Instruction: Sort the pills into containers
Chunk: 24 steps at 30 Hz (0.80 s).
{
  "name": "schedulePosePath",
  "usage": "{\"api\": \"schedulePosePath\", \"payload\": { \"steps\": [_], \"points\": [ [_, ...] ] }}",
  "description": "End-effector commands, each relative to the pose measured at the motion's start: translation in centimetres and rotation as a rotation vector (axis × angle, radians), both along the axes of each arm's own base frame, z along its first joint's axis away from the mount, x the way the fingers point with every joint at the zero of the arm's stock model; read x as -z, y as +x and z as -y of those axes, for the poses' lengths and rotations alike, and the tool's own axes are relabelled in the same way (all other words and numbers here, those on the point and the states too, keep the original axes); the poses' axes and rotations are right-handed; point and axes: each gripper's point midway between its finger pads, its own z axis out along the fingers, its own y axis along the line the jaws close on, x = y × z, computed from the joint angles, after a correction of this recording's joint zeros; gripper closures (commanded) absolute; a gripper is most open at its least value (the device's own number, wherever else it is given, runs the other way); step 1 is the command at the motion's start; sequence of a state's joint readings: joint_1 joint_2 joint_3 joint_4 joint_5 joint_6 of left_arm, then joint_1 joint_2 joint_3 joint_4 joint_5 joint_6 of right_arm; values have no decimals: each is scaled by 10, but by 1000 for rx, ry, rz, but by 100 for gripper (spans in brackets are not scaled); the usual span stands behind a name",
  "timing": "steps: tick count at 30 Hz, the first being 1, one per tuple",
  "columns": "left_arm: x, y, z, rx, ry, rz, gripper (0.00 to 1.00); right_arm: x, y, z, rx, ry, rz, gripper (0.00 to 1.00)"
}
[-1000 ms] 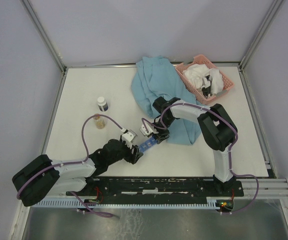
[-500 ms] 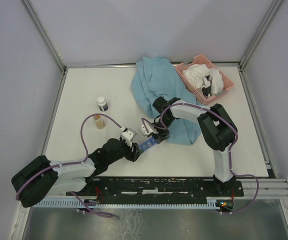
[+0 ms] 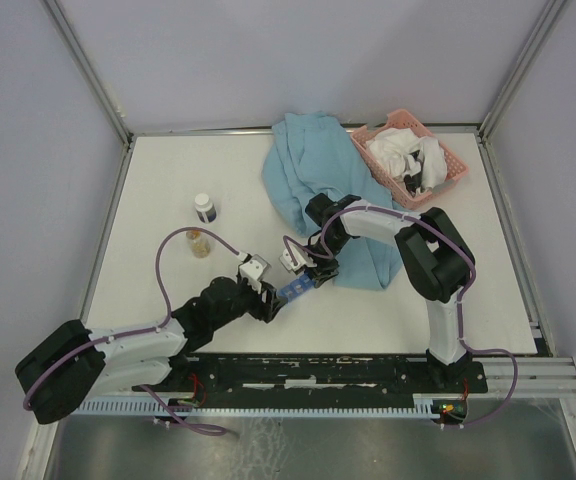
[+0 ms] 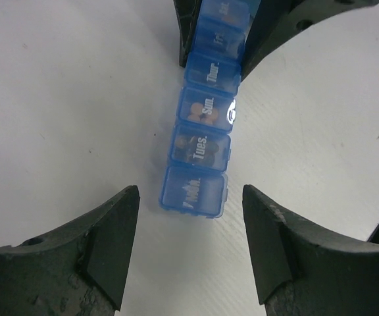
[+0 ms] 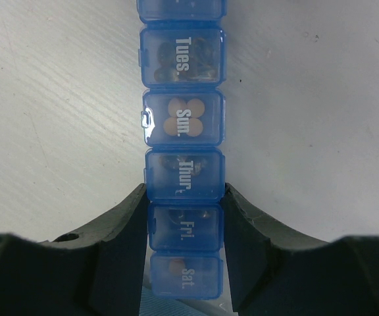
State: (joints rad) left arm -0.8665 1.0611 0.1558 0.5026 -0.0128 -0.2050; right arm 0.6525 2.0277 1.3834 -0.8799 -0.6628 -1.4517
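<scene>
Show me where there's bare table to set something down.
Bare table lies far left, between its left edge and the blue cloth, beyond the bottle; also near right, between the right arm and the table edge. Crowded: centre front, where the left gripper and right gripper meet at the pill organiser.

On containers (image 5: 183,125): Mon., Tues., Sun., Thur., Fri., Sat.
</scene>
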Motion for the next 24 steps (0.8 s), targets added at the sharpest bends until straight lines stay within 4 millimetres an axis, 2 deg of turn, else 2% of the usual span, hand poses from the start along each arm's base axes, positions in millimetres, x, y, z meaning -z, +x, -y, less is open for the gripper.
{"api": "schedulePosePath", "payload": {
  "steps": [1, 9, 24],
  "points": [
    [-3, 2, 11, 32, -2, 1, 29, 10, 2, 8, 3, -46, 7, 63],
    [3, 10, 9, -5, 29, -2, 31, 10, 2, 7, 1, -45, 7, 63],
    [-7, 19, -10, -129, 18, 17, 42, 10, 1, 8, 0, -49, 3, 63]
  ]
}}
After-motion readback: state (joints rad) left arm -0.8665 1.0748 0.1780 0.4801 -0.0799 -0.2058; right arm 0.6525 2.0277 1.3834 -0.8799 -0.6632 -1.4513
